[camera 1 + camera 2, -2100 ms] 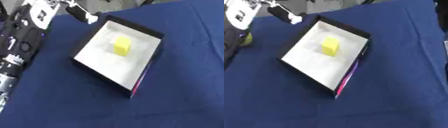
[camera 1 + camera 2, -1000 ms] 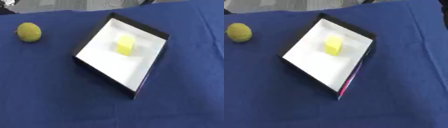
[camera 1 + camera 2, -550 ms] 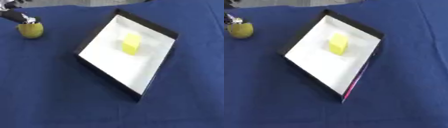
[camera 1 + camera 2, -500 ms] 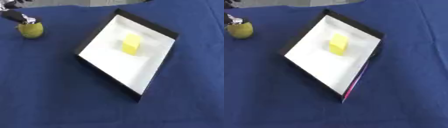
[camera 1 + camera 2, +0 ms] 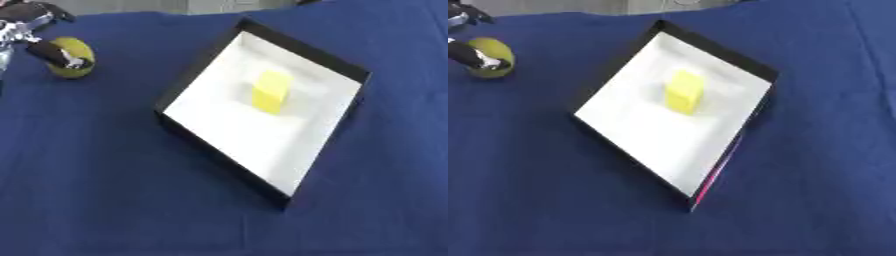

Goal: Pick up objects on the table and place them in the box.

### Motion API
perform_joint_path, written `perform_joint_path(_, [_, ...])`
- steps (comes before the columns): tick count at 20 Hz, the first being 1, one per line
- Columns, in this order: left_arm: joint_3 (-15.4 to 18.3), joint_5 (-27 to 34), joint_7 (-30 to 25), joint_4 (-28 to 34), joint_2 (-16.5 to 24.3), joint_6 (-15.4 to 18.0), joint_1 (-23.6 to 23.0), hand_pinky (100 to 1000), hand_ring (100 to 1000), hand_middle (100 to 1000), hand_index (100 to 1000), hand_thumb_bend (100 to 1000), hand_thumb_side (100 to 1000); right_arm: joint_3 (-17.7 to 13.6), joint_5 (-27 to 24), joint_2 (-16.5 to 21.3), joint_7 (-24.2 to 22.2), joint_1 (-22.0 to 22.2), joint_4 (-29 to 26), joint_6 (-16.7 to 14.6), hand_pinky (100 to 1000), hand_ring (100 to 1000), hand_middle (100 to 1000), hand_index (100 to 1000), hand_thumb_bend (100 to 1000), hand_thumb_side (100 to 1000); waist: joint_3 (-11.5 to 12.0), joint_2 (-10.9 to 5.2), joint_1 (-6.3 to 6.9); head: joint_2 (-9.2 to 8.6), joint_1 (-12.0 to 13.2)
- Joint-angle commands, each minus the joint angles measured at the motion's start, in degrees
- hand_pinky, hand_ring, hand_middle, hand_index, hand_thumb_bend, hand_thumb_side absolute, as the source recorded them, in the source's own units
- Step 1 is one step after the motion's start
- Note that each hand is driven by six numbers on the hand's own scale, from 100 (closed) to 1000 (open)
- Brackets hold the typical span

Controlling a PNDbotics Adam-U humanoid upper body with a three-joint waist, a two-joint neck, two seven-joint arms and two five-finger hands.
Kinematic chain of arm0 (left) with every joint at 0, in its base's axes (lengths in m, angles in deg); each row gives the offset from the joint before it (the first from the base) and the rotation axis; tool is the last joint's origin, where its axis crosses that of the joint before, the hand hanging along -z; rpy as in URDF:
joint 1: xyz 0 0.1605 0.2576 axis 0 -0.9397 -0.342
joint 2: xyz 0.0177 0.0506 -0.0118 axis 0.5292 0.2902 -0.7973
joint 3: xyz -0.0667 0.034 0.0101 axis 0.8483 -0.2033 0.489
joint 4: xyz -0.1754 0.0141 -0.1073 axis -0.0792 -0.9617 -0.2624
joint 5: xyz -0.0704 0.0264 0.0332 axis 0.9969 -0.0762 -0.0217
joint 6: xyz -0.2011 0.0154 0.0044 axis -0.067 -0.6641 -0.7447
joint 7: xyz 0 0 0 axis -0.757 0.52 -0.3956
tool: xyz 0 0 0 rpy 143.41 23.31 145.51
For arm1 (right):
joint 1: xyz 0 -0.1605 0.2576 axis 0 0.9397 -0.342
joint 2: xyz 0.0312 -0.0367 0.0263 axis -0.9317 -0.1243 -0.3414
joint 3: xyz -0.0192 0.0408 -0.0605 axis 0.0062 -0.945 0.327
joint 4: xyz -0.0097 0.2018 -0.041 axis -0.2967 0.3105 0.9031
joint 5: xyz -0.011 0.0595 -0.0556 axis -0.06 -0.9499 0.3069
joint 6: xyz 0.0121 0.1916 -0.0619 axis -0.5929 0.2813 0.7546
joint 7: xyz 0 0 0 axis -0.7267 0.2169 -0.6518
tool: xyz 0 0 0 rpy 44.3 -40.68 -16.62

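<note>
Ball (image 5: 72, 57) partly hidden by left hand (image 5: 35, 37).

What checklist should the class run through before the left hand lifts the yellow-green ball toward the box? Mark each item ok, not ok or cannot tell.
1. Left hand is at the yellow-green ball: ok, a finger lies across its front.
2. Fingers closed around the ball: cannot tell, most of the hand is out of view.
3. Box open, with free white floor: ok.
4. Yellow block already in the box: ok, it stands near the middle.
5. Blue cloth between ball and box is free of other things: ok.
6. Right hand out of the way: ok, it shows in neither view.
</note>
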Motion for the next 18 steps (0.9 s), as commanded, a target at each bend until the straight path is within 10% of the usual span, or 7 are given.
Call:
perform_joint_path(1, [0.82,-1.48,-0.71,-0.48,1.38,-0.52,0.63,891,884,859,911,572,482,-0.27,0.38,1.39,-0.22,-0.94,-0.42,-0.15,1000,941,905,866,100,511,-0.04,-1.07,-0.07,-0.45,0.28])
perform_joint_path(7, [0.71,-4.44,-4.91,-1.43,1.26,-1.90,0.67,871,858,812,883,544,454,-0.35,0.45,1.30,-0.22,-0.70,-0.21,-0.15,1000,941,905,866,100,512,0.22,-1.35,-0.11,-0.14,0.49])
perform_joint_path(12, [0.90,-4.49,-7.26,-1.59,0.83,-2.05,0.74,801,736,656,742,397,100,-0.37,0.39,1.33,-0.17,-0.50,-0.15,-0.17,1000,941,905,866,100,511,0.35,-1.62,-0.37,0.12,0.51])
perform_joint_path(18, [0.51,-1.19,-9.25,-0.63,1.00,-1.44,1.77,731,641,563,654,426,100,-0.46,0.48,1.44,-0.12,0.14,0.19,-0.20,1000,942,906,866,100,509,1.00,-2.42,-0.47,1.09,0.22])
